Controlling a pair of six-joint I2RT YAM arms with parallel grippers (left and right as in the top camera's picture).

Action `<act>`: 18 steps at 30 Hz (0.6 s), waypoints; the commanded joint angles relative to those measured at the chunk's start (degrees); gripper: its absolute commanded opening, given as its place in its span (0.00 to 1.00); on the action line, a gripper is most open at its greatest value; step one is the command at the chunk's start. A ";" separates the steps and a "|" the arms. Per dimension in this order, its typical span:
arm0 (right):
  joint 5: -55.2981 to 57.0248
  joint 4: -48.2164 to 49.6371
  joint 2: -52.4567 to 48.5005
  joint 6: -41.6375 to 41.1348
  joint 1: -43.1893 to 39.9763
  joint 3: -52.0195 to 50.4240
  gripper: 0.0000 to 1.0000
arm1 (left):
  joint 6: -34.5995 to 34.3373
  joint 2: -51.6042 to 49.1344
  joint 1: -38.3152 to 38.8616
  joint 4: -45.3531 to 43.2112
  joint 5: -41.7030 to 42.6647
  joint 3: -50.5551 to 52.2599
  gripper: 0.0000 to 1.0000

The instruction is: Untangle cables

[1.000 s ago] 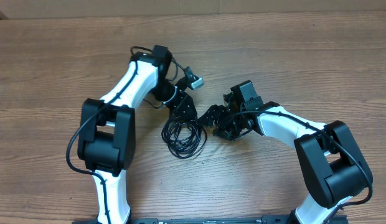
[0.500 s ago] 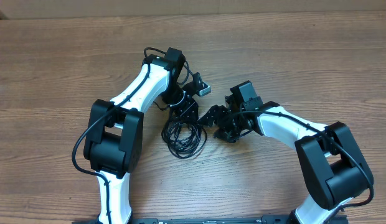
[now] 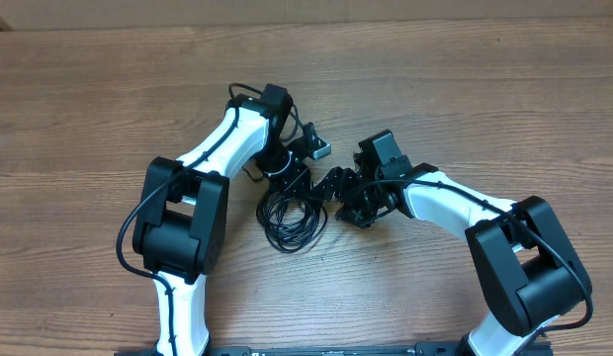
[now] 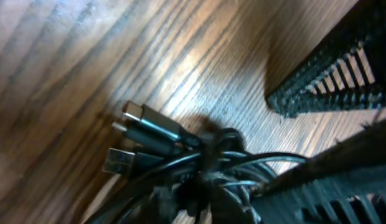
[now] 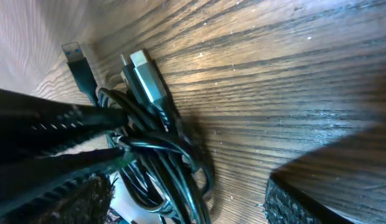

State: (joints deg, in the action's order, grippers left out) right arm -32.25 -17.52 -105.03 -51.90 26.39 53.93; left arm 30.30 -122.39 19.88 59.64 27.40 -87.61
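The bundle of thin black cables (image 3: 292,220) lies in loose loops on the brown wooden bench (image 3: 465,79), between my two arms. My left fingers (image 3: 293,181) are clamped on some strands at the upper edge of this bundle. My right fingers (image 3: 333,188) stand wide apart just beside the bundle, on its right side, and they hold nothing. Close to them the cable ends come together: a silver metal plug (image 5: 145,74) and a flat plug (image 5: 75,53) rest on the wood.
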 commanded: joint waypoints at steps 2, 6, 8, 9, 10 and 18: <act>5.29 -1.09 -1.51 -0.42 0.66 -2.19 0.79 | 0.35 -0.13 0.31 -0.11 1.27 1.36 0.04; 5.29 -1.07 -1.51 -0.39 0.61 -2.19 0.81 | 0.26 -0.11 0.28 -0.04 2.51 1.05 0.04; 5.29 -1.07 -1.51 -0.37 0.59 -2.19 0.82 | -0.72 -0.09 0.04 0.55 2.49 -0.11 0.04; 5.29 -1.03 -1.51 -0.37 0.59 -2.19 0.82 | -1.29 -0.07 -0.22 1.29 2.84 -1.16 0.04; 5.31 -1.05 -1.51 -0.37 0.59 -2.19 0.82 | -1.64 -0.04 -0.50 2.19 3.58 -2.25 0.04; 6.62 -0.59 -1.51 -0.44 0.59 -2.19 0.82 | -1.88 -0.04 -3.87 7.72 11.39 -9.29 0.04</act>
State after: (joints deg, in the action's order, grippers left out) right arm -31.79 -17.17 -104.84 -52.49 26.63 53.93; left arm 29.28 -122.39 17.06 66.72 33.21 -94.80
